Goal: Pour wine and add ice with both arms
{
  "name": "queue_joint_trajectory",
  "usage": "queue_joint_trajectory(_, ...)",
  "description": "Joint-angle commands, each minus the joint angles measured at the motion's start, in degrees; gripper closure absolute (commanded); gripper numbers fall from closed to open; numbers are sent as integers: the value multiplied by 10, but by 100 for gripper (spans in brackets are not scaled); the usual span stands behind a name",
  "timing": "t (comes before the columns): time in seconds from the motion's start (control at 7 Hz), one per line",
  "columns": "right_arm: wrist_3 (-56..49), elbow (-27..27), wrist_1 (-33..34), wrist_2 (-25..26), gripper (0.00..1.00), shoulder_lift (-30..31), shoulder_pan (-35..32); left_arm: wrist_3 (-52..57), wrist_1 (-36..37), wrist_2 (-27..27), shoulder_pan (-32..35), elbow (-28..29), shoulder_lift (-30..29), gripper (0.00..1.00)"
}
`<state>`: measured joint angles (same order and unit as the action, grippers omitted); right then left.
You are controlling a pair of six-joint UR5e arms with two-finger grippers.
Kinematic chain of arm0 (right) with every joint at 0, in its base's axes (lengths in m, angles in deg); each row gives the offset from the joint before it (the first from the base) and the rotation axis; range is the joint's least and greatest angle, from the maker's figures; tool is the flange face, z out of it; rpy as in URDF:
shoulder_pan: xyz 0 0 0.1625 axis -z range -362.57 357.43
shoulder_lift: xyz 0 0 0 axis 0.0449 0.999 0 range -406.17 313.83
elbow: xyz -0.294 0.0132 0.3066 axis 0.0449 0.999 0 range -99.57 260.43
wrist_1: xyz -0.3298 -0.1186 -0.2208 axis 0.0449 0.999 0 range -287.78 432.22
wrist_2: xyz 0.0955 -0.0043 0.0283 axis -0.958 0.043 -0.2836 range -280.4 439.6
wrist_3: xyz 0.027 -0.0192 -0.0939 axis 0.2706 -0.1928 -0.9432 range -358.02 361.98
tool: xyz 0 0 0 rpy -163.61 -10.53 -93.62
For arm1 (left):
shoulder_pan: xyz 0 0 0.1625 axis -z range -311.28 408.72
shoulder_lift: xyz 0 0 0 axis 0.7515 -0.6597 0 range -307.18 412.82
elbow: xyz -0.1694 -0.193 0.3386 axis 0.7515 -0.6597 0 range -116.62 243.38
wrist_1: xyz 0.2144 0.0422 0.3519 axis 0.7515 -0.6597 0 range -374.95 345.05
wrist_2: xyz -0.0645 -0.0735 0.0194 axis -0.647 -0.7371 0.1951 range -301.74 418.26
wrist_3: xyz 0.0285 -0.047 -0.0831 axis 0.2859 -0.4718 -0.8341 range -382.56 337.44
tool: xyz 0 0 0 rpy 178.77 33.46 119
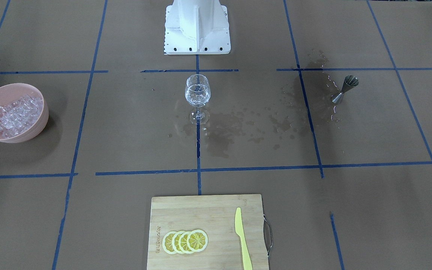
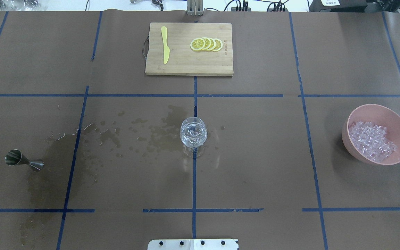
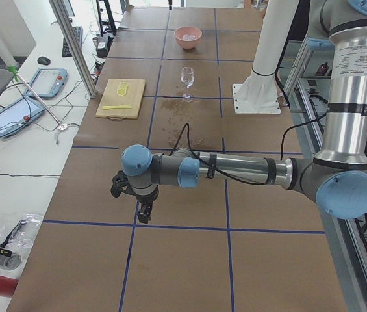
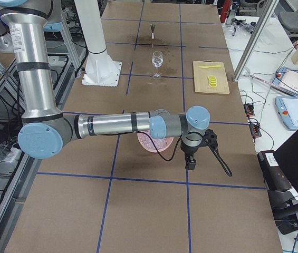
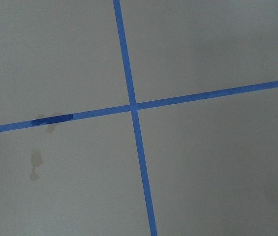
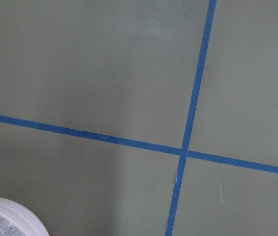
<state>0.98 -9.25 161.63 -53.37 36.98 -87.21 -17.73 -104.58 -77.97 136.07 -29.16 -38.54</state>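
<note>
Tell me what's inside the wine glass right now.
The wine glass holds a few clear ice cubes. Whether liquid sits among them cannot be told; both are clear.

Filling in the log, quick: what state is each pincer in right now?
Left pincer: cannot be told, seen only from a side camera.
Right pincer: cannot be told, seen only from a side camera.

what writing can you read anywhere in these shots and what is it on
On the cutting board: one branded line along the edge beside the lemon slices, too blurred to read.
On the wine glass, the bowl and the jigger: no text seen.
</note>
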Motion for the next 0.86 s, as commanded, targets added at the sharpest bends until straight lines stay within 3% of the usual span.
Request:
queue_joint_trajectory(0.0, 5, 1, -4, 0, 0, 3, 0, 0, 1, 0, -1, -1, 1, 0)
queue_joint_trajectory(0.71, 5, 5, -5, 0, 0, 3, 0, -1, 1, -2, 0, -4, 2, 0)
